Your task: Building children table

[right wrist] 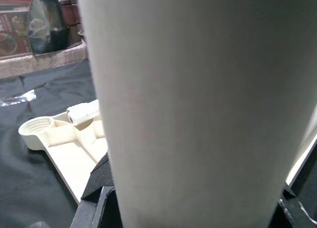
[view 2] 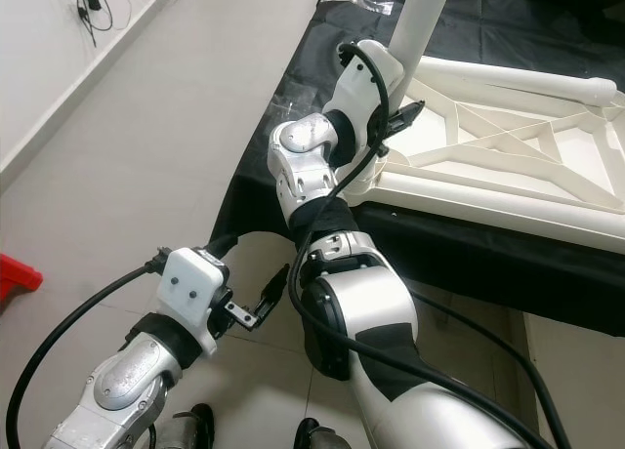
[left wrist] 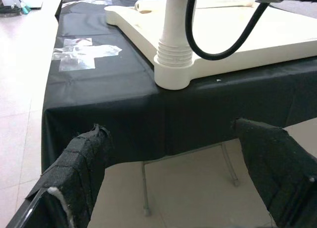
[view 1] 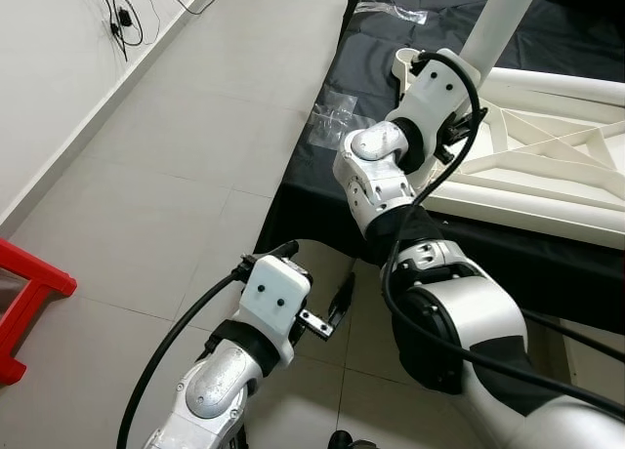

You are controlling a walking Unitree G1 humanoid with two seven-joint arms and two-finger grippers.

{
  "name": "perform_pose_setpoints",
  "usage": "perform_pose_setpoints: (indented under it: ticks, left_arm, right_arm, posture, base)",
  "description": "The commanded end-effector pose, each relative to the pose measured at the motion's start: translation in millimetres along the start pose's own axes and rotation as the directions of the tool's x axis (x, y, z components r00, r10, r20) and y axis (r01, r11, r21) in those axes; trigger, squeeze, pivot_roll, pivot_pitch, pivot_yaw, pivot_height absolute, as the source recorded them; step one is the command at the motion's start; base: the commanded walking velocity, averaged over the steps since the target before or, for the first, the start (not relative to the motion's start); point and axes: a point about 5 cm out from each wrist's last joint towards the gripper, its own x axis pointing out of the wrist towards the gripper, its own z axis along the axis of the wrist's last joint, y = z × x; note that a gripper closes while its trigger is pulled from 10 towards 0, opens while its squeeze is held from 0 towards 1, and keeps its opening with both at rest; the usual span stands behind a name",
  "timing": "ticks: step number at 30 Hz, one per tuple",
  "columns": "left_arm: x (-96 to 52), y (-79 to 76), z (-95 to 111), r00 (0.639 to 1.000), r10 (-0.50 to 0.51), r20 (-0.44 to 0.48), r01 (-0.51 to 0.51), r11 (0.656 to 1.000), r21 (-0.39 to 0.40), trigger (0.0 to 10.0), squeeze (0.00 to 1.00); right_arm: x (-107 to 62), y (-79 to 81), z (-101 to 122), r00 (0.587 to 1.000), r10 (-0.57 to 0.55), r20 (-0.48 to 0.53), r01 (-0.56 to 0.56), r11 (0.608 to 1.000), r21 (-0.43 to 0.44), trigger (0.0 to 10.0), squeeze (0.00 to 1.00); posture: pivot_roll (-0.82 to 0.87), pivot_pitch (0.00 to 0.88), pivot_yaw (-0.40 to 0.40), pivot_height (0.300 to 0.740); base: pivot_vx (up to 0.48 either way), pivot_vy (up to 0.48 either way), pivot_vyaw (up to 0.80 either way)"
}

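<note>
The cream plastic tabletop (view 2: 508, 146) lies upside down on a black cloth (view 1: 322, 185) spread over a low stand, its ribbed underside facing up. At its near left corner a round threaded socket holds a cream table leg (left wrist: 174, 37), which stands upright and runs out of the top of the head views. A second leg (view 2: 508, 78) lies flat along the far edge of the tabletop, and another empty socket (right wrist: 37, 131) sits at a far corner.

The right gripper (view 2: 395, 117) is up at the standing leg, just above the socket. In the right wrist view the leg's pale shaft passes right between the black fingers (right wrist: 101, 178), close against them on both sides, so the jaws look clasped around the leg. The silver right arm bends up from near right, a black cable looping over its wrist.

The left gripper (view 1: 337, 303) hangs low on the near left, over the tiled floor (view 1: 195, 127), just short of the hanging edge of the cloth. Its two fingers (left wrist: 79, 163) stand wide apart with nothing between them.

Clear plastic wrappers (left wrist: 81, 54) lie on the cloth left of the tabletop. Further left, a red stool (view 1: 24, 303) stands at the edge of view, and black cables (view 1: 122, 20) hang down the far wall.
</note>
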Motion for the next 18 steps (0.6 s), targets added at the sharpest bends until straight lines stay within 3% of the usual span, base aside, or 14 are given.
perform_pose_setpoints:
  ticks: [1,4,5,8,9,18]
  left_arm:
    - [-2.4,-3.2,-3.1,1.000,-0.014,-0.013,0.014,1.000,0.003,10.0,0.00]
    - [-3.0,-4.1,-4.0,1.000,-0.022,-0.016,0.023,1.000,0.015,10.0,0.00]
    - [-3.6,-5.3,-5.3,0.999,-0.029,-0.020,0.030,0.999,0.023,10.0,0.00]
    - [-4.0,-6.1,-6.1,0.999,-0.034,-0.023,0.034,0.999,0.027,10.0,0.00]
    - [-4.0,-6.6,-6.8,0.999,-0.035,-0.025,0.036,0.999,0.028,10.0,0.00]
    - [-4.5,-7.0,-8.5,0.999,-0.031,-0.031,0.032,0.999,0.020,10.0,0.00]
  right_arm:
    - [-3.8,-22.1,-56.1,0.965,-0.103,-0.240,0.077,0.990,-0.118,10.0,0.00]
    - [-4.3,-21.8,-56.5,0.965,-0.099,-0.243,0.072,0.991,-0.115,10.0,0.00]
    - [-4.9,-21.3,-56.8,0.965,-0.091,-0.247,0.065,0.992,-0.109,10.0,0.58]
    - [-5.3,-21.0,-57.0,0.965,-0.085,-0.250,0.061,0.993,-0.104,10.0,0.58]
    - [-6.0,-20.7,-57.8,0.965,-0.075,-0.250,0.051,0.994,-0.101,10.0,1.00]
    - [-7.7,-18.6,-57.8,0.965,-0.044,-0.259,0.026,0.997,-0.073,10.0,1.00]
  posture:
    - [0.15,0.298,-0.045,0.740]
    - [0.15,0.298,-0.042,0.740]
    - [0.15,0.297,-0.041,0.740]
    - [0.15,0.297,-0.041,0.740]
    - [0.15,0.298,-0.043,0.740]
    - [0.14,0.298,-0.043,0.740]
  base:
    - [0.000,0.000,0.00]
    - [0.000,0.000,0.00]
    - [0.000,0.000,0.00]
    - [0.000,0.000,0.00]
    - [0.000,0.000,0.00]
    - [0.000,0.000,0.00]
